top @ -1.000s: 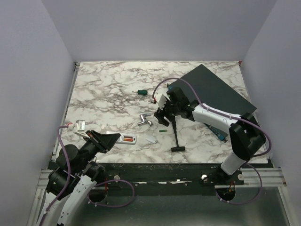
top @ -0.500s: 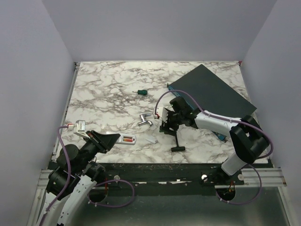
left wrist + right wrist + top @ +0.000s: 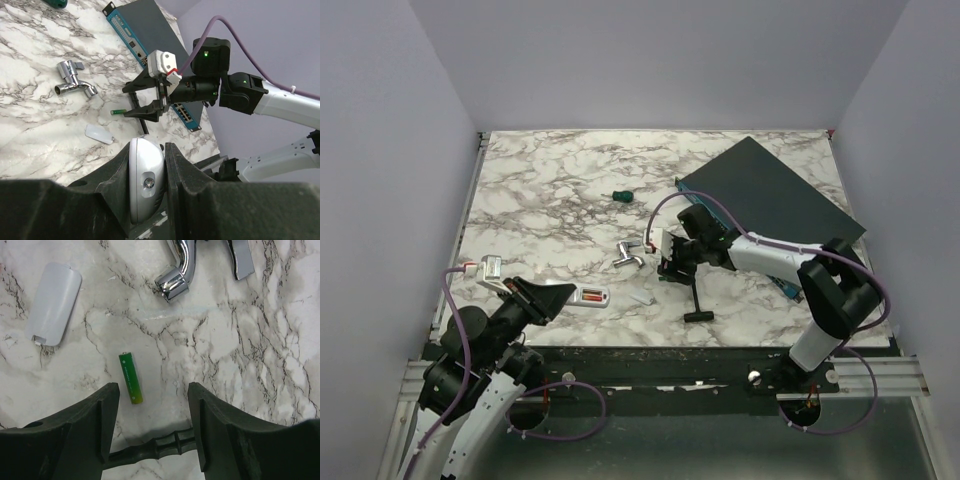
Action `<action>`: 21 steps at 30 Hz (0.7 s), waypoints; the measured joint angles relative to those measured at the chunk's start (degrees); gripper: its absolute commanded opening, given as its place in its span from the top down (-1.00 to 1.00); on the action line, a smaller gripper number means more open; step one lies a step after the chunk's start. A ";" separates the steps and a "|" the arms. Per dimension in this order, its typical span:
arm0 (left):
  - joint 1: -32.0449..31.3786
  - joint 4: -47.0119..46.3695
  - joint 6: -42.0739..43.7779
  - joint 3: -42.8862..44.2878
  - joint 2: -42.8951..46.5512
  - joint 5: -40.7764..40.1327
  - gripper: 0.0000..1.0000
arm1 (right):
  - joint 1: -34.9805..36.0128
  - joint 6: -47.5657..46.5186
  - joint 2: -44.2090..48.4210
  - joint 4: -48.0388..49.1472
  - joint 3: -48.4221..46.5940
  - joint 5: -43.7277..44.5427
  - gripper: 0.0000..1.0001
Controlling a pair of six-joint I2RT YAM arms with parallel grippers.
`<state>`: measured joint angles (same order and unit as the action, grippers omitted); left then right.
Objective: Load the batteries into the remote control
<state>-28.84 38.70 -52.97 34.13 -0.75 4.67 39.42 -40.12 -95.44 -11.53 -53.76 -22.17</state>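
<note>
My left gripper [image 3: 555, 297] is shut on the small white remote control [image 3: 598, 296] and holds it well above the table's near left. An orange-red battery [image 3: 588, 296] shows in the remote's open back. In the left wrist view the remote's end [image 3: 146, 182] sits clamped between the pads. A green battery [image 3: 130, 377] lies on the marble and also shows in the top view [image 3: 667, 278]. My right gripper [image 3: 152, 390] is open and empty, low over the table. The green battery lies just ahead of its left finger. The gripper also shows in the top view [image 3: 670, 266].
A white battery cover [image 3: 53, 303] lies left of the green battery. A silver tap [image 3: 628, 257] lies beyond it. A black long-handled tool [image 3: 695, 295] lies under my right gripper. A dark teal flat box [image 3: 770, 195] fills the back right. A green-handled screwdriver [image 3: 620, 195] lies mid-table.
My right gripper has moved nearer and lower, coming down open over the green battery. My left gripper and the remote have not moved.
</note>
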 measured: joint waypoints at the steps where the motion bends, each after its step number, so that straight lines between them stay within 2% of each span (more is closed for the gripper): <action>1: 0.00 -0.04 -0.09 -0.09 0.00 0.00 1.00 | 0.02 0.00 -0.35 0.00 -0.15 -0.13 -0.24; 13: 0.00 0.02 -0.72 -1.05 0.02 -0.09 1.00 | 1.33 0.17 -3.85 -0.15 -1.22 0.24 -0.05; 16: 0.00 0.02 -0.87 -1.05 0.02 -0.15 1.00 | 1.90 0.24 -4.50 -0.39 -2.05 0.92 0.03; 21: 0.00 0.04 -0.87 -1.05 0.02 -0.17 1.00 | 2.54 0.72 -5.68 -1.40 -3.61 2.21 0.28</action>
<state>-28.84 38.74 -53.84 33.08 -0.73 4.49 41.95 -39.40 -101.12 -12.93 -57.36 -19.97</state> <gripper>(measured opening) 0.273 0.426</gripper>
